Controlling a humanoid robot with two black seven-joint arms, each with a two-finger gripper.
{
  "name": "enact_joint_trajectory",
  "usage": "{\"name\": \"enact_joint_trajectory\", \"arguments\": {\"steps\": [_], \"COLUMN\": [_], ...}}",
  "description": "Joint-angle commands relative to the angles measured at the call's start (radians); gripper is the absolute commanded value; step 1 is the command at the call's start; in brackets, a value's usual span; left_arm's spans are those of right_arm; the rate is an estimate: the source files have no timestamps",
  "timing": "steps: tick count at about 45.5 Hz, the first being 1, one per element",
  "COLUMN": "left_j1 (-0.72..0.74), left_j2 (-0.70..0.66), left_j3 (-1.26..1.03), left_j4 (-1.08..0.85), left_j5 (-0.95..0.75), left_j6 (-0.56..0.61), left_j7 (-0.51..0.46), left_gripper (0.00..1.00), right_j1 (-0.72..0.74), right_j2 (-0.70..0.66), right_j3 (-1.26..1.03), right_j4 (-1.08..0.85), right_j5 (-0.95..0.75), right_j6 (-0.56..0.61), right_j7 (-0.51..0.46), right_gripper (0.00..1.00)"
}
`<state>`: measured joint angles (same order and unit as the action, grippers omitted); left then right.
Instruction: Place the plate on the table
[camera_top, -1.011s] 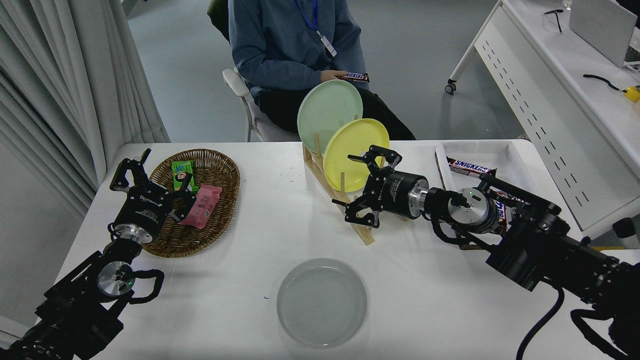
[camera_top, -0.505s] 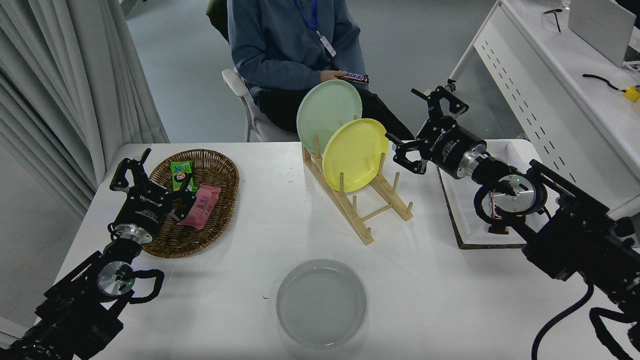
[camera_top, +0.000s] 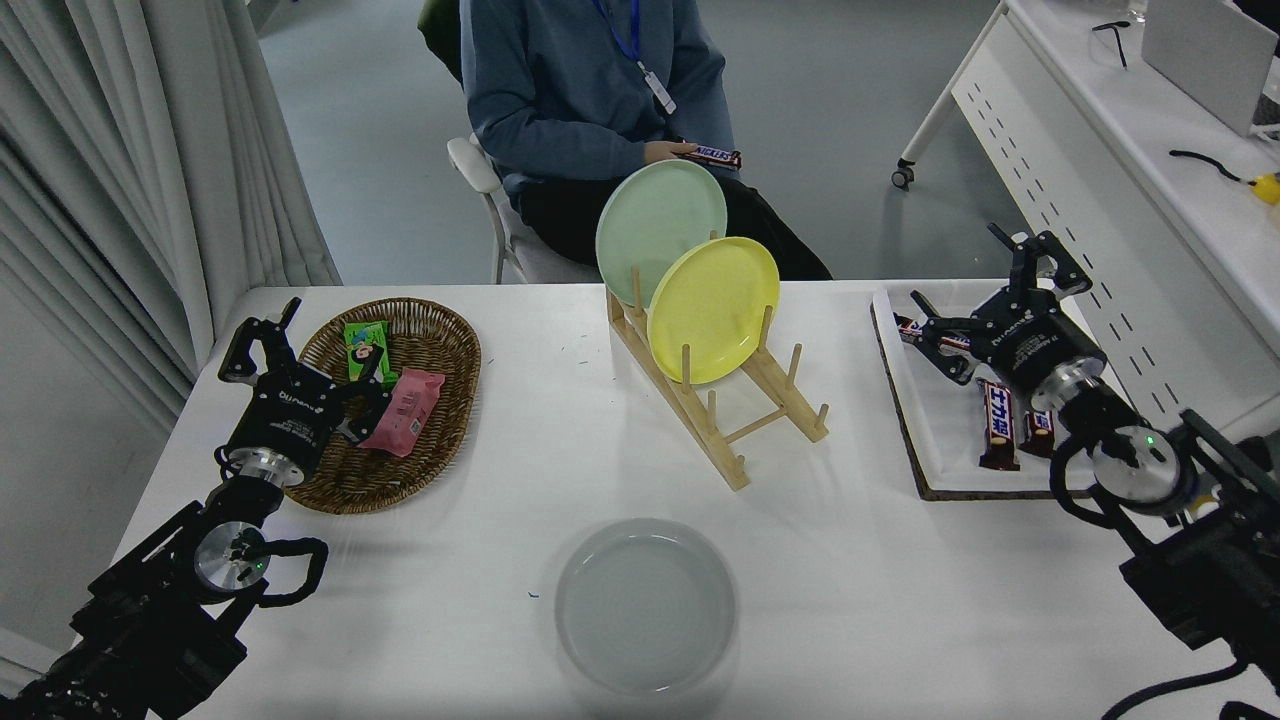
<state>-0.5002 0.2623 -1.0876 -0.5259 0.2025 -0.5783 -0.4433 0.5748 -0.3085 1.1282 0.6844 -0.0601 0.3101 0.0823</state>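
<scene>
We see the plate (camera_top: 645, 605) lying flat on the table (camera_top: 900, 600), bottom centre of the frame. Our right gripper (camera_top: 985, 290), fingers spread and empty, hangs over the tray (camera_top: 940, 440) at right; our left gripper (camera_top: 275, 345), also spread, sits lower left.

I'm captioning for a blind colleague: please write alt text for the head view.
A pale grey plate lies flat on the white table, free of both grippers. The right gripper hovers open over a tray of candy bars; the left gripper sits parked by a wicker basket.
</scene>
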Motion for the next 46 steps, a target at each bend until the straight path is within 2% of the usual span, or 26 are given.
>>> {"name": "enact_joint_trajectory", "arguments": {"steps": [1, 14, 26, 46], "left_j1": [0.0, 0.0, 0.0, 0.0], "left_j2": [0.0, 0.0, 0.0, 0.0], "left_j3": [0.0, 0.0, 0.0, 0.0], "left_j4": [0.0, 0.0, 0.0, 0.0], "left_j5": [0.0, 0.0, 0.0, 0.0], "left_j6": [0.0, 0.0, 0.0, 0.0], "left_j7": [0.0, 0.0, 0.0, 0.0], "left_gripper": [1.0, 1.0, 1.0, 1.0], "right_j1": [-0.027, -0.026, -0.018, 0.007], "right_j2": [0.051, 0.1, 0.117, 0.123], "right_j3": [0.067, 0.094, 0.093, 0.065], "right_j4": [-0.069, -0.103, -0.108, -0.108], "right_j5": [-0.003, -0.004, -0.033, -0.032], "right_j6": [0.004, -0.002, 0.004, 0.004], "right_j7": [0.007, 0.01, 0.056, 0.06], "right_gripper": [1.0, 1.0, 1.0, 1.0]}}
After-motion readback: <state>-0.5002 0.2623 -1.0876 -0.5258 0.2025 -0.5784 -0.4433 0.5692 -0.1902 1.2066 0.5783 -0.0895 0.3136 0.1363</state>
